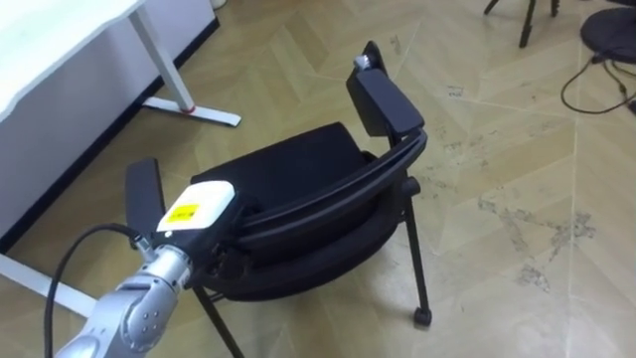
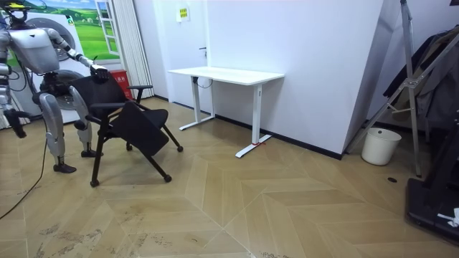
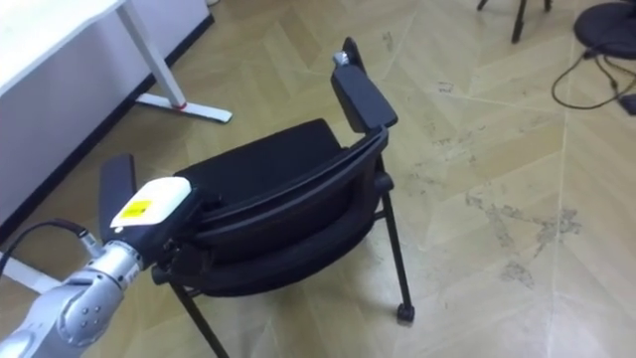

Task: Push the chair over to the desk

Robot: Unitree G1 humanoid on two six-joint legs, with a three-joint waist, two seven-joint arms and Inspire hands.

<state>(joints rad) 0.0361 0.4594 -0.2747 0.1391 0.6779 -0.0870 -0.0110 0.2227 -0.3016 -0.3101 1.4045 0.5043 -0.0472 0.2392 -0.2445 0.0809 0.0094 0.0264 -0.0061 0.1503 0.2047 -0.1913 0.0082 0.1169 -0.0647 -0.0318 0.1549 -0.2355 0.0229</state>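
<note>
L robot hand (image 1: 199, 214) on chair (image 1: 298, 169) back's top edge, grip unclear; floor (image 1: 497, 149) open ahead, desk (image 1: 50, 40) L.

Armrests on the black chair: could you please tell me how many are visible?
2. One armrest is on the chair's right, toward the open floor; the other on its left, beside the left hand.

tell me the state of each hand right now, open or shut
left hand: at the chair backrest, open or shut cannot be told
right hand: hangs by the robot's side, open
</note>
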